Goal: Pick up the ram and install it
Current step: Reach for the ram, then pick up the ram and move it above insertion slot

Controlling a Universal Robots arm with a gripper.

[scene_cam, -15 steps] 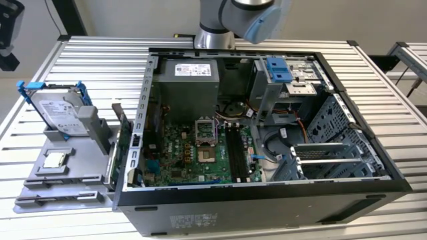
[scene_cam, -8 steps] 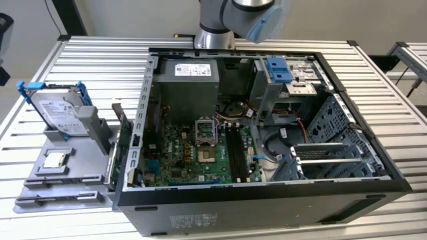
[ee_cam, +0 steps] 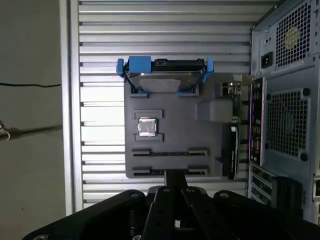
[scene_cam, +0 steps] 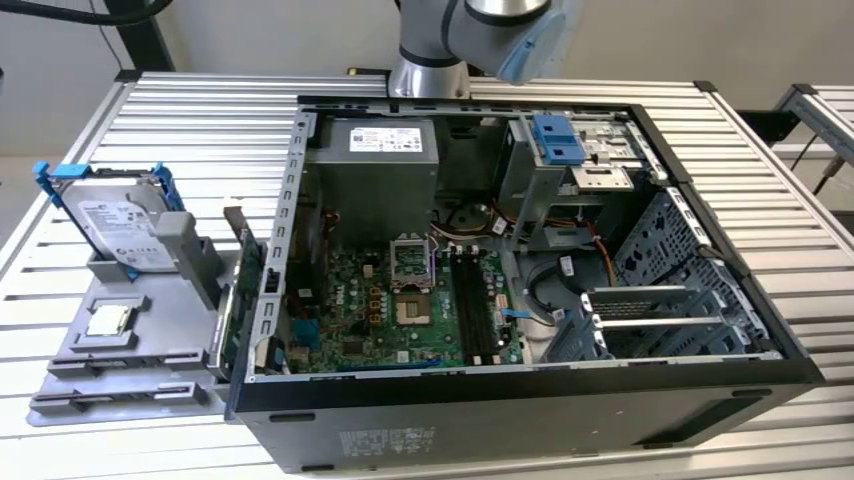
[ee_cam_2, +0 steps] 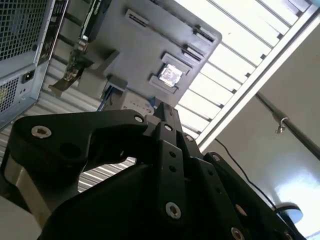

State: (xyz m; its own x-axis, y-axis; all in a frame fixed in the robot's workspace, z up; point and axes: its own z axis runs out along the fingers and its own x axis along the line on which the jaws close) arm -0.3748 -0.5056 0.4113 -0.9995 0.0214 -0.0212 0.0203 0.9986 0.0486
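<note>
In both wrist views my gripper (ee_cam: 175,176) (ee_cam_2: 166,111) is shut, its black fingertips pressed together with nothing visible between them. It hangs high over the grey parts tray (ee_cam: 210,145) that lies beside the open computer case (scene_cam: 534,400). The tray's two long narrow holders (ee_cam: 170,152) show only thin dark lines, and I cannot make out the ram there. The motherboard's long black slots (scene_cam: 474,300) sit in the middle of the case floor; whether a stick stands in them cannot be told. In the exterior view the arm (scene_cam: 461,40) rises behind the case.
The tray also carries a silver hard drive in blue brackets (scene_cam: 120,225), a small square chip (ee_cam: 146,127) and a dark card standing on edge (scene_cam: 244,270) against the case wall. Everything rests on a slatted metal table (scene_cam: 187,120). Drive cages (scene_cam: 561,150) fill the case's far corner.
</note>
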